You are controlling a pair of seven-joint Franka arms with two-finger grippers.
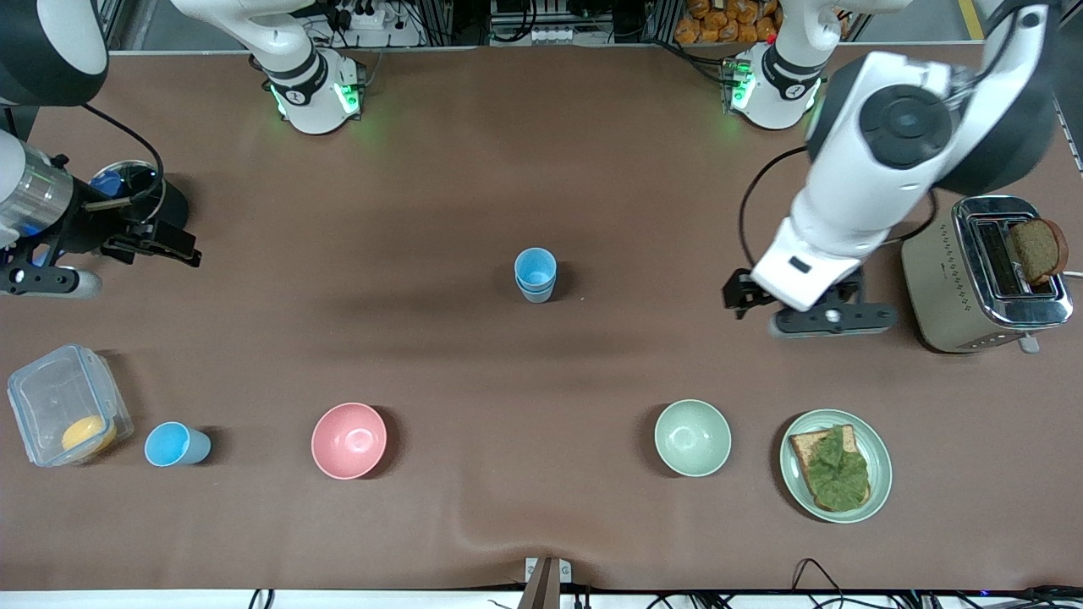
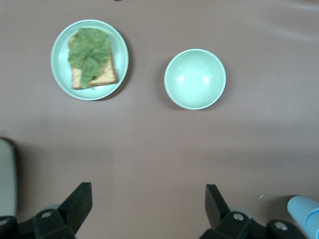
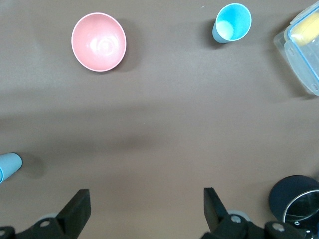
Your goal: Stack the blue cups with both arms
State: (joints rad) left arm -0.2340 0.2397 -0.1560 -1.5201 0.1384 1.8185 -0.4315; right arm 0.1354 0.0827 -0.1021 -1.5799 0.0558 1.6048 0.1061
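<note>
Two blue cups (image 1: 535, 275) stand nested in one stack at the middle of the table; its edge shows in the left wrist view (image 2: 305, 214) and in the right wrist view (image 3: 9, 167). A single blue cup (image 1: 173, 444) (image 3: 232, 22) stands near the front camera, beside the plastic box. My left gripper (image 1: 795, 296) (image 2: 148, 209) hangs open and empty over bare table between the stack and the toaster. My right gripper (image 1: 152, 245) (image 3: 147, 211) is open and empty over bare table at the right arm's end, well apart from both cups.
A pink bowl (image 1: 349, 440) and a pale green bowl (image 1: 692, 437) sit near the front camera. A plate (image 1: 880, 461) holds lettuce on bread. A toaster (image 1: 948, 279) with a bread slice stands at the left arm's end. A clear box (image 1: 51, 397) and a black tin (image 1: 173, 203) are at the right arm's end.
</note>
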